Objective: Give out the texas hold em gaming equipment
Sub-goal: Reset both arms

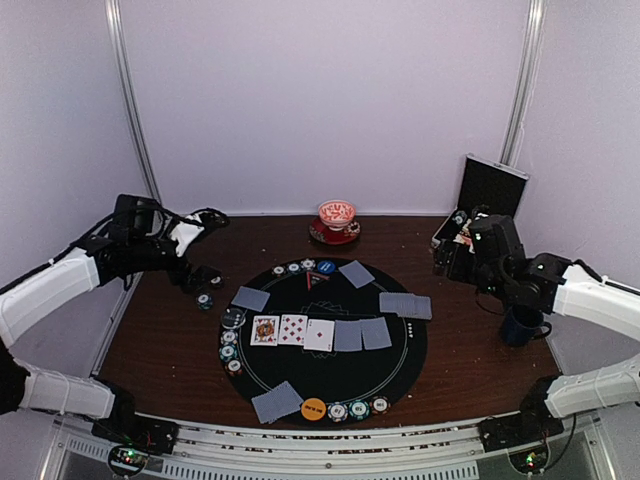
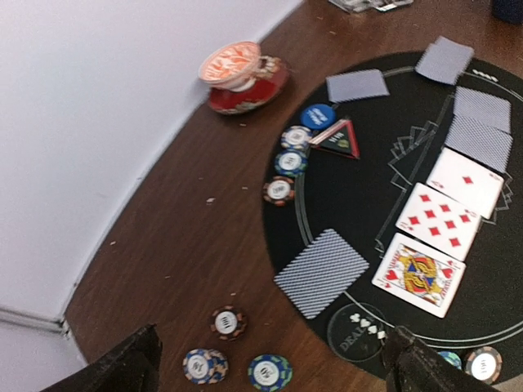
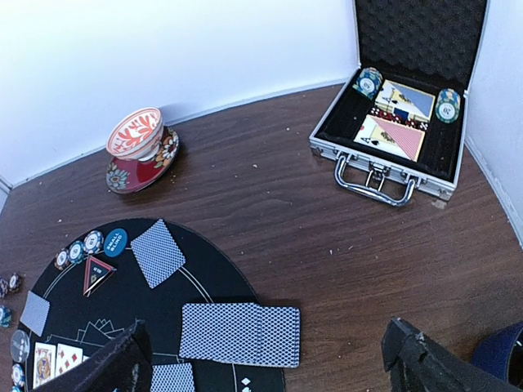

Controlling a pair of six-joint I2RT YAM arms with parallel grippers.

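Three chips sit beside one orange disc.

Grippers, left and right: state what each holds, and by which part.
Nothing is held. The left gripper and the right gripper are both open, fingers wide apart with nothing between them.

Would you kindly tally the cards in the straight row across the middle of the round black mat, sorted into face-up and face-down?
Face-up cards: 3
Face-down cards: 2
Total: 5
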